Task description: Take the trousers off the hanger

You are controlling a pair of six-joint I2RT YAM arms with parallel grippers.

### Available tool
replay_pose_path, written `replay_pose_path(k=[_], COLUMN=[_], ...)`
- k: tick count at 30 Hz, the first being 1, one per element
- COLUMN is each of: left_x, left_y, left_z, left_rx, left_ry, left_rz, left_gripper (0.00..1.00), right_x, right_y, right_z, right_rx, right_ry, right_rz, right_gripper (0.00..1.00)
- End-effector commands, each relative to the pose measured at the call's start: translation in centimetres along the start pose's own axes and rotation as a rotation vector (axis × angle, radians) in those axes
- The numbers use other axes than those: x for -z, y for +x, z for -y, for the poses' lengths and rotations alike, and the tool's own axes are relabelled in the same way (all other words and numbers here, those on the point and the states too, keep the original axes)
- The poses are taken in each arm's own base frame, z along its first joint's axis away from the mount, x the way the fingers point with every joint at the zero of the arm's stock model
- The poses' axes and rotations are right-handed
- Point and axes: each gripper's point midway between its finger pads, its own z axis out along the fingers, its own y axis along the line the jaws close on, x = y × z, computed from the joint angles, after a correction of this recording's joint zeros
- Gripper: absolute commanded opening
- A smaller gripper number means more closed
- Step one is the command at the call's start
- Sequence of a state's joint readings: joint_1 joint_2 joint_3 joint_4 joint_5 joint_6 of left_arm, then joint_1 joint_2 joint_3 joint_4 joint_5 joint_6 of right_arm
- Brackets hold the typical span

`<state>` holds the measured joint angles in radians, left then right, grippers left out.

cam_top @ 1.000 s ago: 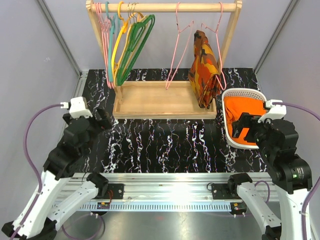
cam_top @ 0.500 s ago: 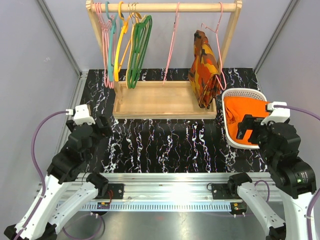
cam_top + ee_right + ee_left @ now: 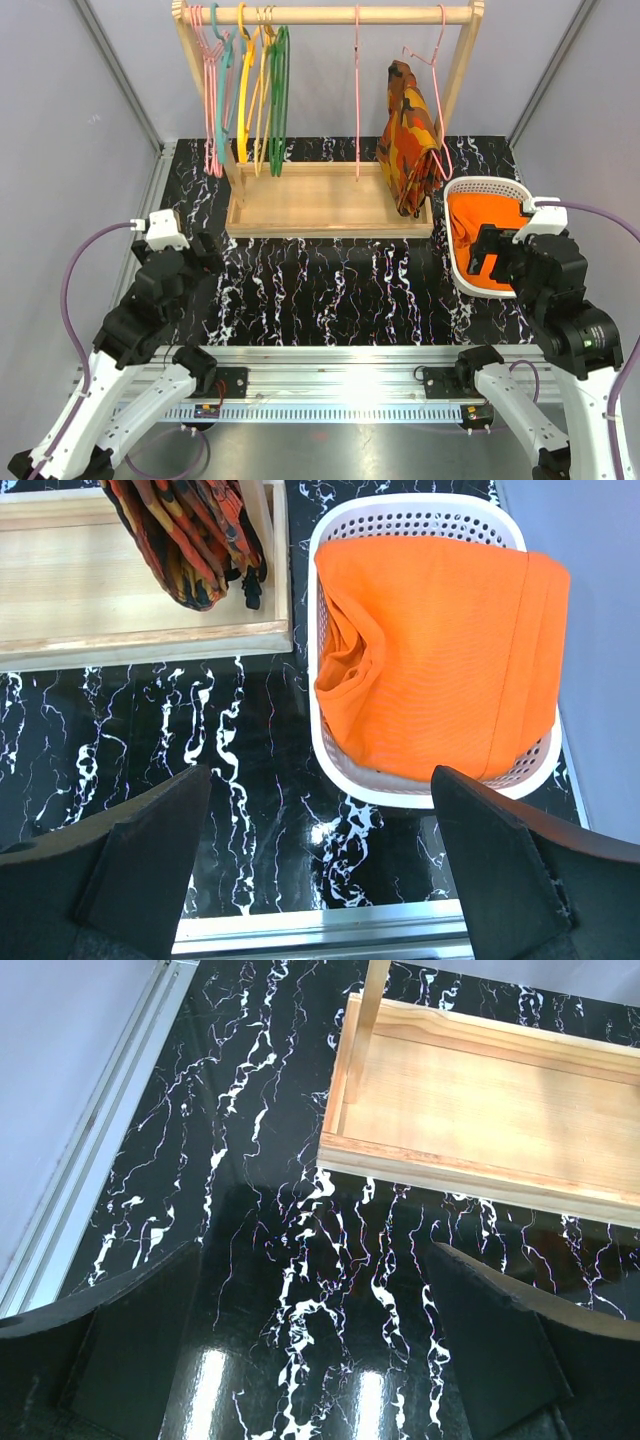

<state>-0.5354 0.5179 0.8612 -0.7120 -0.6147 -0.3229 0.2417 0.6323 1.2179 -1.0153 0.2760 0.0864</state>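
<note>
Orange trousers (image 3: 440, 650), limp in basket (image 3: 405, 518)

Finding the trousers (image 3: 440, 650), plain bright-orange cloth, lying limp and loosely folded inside the white basket (image 3: 318, 720) at the right of the scene, filling it and draping over its right rim, fully off the hanger. Seeing the hanger (image 3: 356, 100), thin pale-pink wire, hanging bare by its hook from the wooden rail (image 3: 320, 15) at the far side, showing edge-on and dangling straight down, well apart from the trousers.
</note>
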Motion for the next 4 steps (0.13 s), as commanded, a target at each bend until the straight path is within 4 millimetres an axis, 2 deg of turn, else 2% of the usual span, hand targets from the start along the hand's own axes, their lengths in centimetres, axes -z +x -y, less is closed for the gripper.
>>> replay_pose_path(k=[1, 4], left_x=[-0.01, 0.04], left_y=[-1.08, -1.16], left_z=[0.03, -0.09], left_rx=[0.034, 0.038], left_ry=[-0.003, -0.008], left_rz=[0.044, 0.049], left_gripper=[0.99, 0.99], right_x=[-0.36, -0.49], right_y=[-1.03, -0.83], right_z=[-0.48, -0.47], right_rx=[-0.014, -0.015], right_ry=[-0.014, -0.012], right_rz=[0.035, 0.029], right_gripper=[1.00, 1.00])
